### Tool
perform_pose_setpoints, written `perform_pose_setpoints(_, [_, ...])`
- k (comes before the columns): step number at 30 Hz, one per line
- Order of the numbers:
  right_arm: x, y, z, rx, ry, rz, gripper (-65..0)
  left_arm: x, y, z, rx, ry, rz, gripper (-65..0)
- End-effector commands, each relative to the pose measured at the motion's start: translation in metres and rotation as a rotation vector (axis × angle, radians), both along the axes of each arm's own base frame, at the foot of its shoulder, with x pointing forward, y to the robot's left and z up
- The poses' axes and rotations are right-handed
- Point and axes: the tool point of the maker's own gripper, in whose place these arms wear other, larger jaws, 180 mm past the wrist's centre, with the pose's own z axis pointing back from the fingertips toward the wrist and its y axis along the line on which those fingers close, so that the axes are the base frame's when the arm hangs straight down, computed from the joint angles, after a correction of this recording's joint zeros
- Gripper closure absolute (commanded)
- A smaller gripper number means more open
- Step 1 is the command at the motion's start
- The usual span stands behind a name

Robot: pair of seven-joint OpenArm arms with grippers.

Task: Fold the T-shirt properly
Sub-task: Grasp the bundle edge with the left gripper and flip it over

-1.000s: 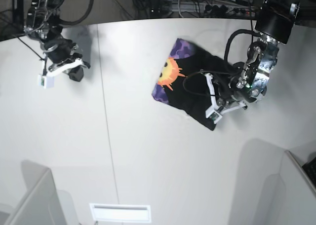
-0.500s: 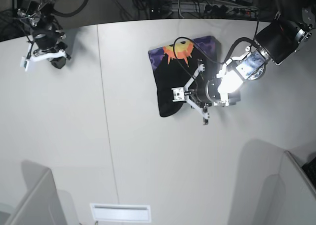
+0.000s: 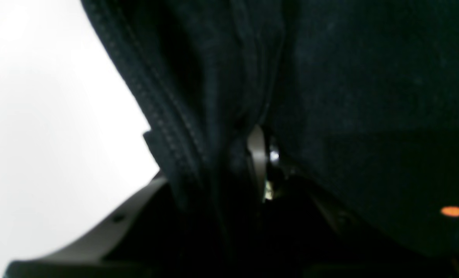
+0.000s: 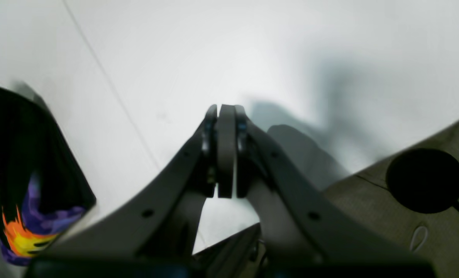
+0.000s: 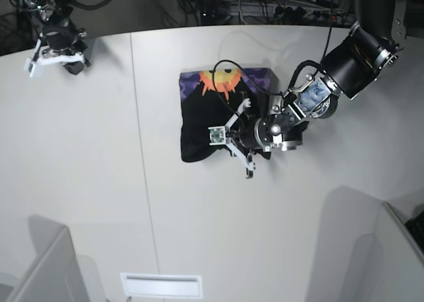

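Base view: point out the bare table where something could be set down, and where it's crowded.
Bare: the table between its seam and the near edge, left of the T-shirt, and the stretch below the shirt. Crowded: the centre, where the left hand sits on the shirt. The right hand hangs at the far-left corner.

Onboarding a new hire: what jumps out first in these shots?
The black T-shirt, folded small at the table's middle, its orange sun and purple print showing along the far edge. The left gripper sits on it, black cloth filling its wrist view. The right gripper hangs shut and empty over bare table at the far corner.
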Motion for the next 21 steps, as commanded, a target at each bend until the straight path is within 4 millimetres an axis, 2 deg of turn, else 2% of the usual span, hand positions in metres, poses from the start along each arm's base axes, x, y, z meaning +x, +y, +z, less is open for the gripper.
perform_pose_setpoints(1, [0.003,-0.004,0.008,-0.016,-0.030,-0.001,0.0,-0.035,0.021,-0.033,0.163,0.089,-0.078,0.0])
perform_pose_setpoints(4, [0.002,-0.005,0.008,-0.018,-0.028,-0.005,0.0,-0.047,0.017,-0.039,0.181,0.106,-0.124,0.0])
perform_pose_setpoints(9, [0.003,-0.006,0.008,-0.019,-0.029,-0.004,0.0,-0.049,0.017,-0.039,0.182,0.108,-0.127,0.0])
perform_pose_setpoints(12, [0.004,-0.006,0.008,-0.019,-0.033,-0.004,0.0,-0.062,0.004,-0.033,0.145,0.108,-0.154,0.0])
perform_pose_setpoints(16, [0.009,-0.004,0.010,-0.018,-0.043,0.003,0.0,-0.070,0.013,-0.032,0.207,0.097,-0.155,0.0])
perform_pose_setpoints(21, [0.014,-0.004,0.012,-0.016,-0.051,0.005,0.0,-0.066,0.015,-0.031,0.223,0.088,-0.150,0.0])
